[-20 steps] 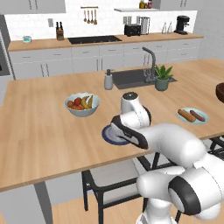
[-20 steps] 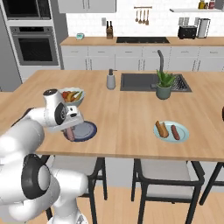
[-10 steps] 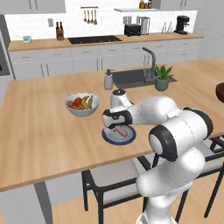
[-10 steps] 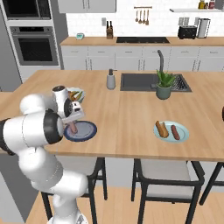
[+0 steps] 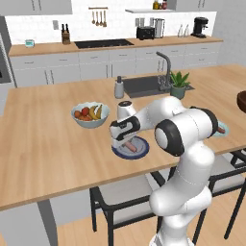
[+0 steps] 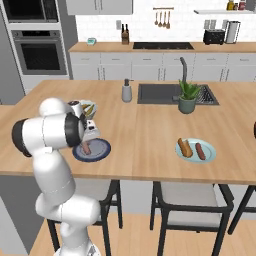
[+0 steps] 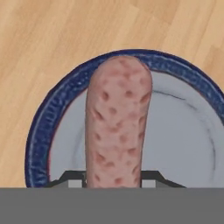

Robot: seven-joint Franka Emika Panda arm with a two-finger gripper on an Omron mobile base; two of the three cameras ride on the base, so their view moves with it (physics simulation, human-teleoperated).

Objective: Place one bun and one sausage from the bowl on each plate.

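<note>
My gripper hangs low over the dark blue plate, shut on a speckled pink sausage. In the hand view the sausage runs from between my finger tips out over the plate's pale centre, inside its dark rim. I cannot tell whether it touches the plate. The right base view has the same sausage above that plate. The pale light-blue plate holds one bun and one sausage. The dark wooden bowl is cut off by the right edge.
A pale bowl of fruit stands just behind the dark blue plate. A soap bottle, a sink and a potted plant are further back. Stools stand under the counter's front edge.
The arm has swung its elbow round to the right, and the gripper has come down over the dark blue plate with the sausage still held.
</note>
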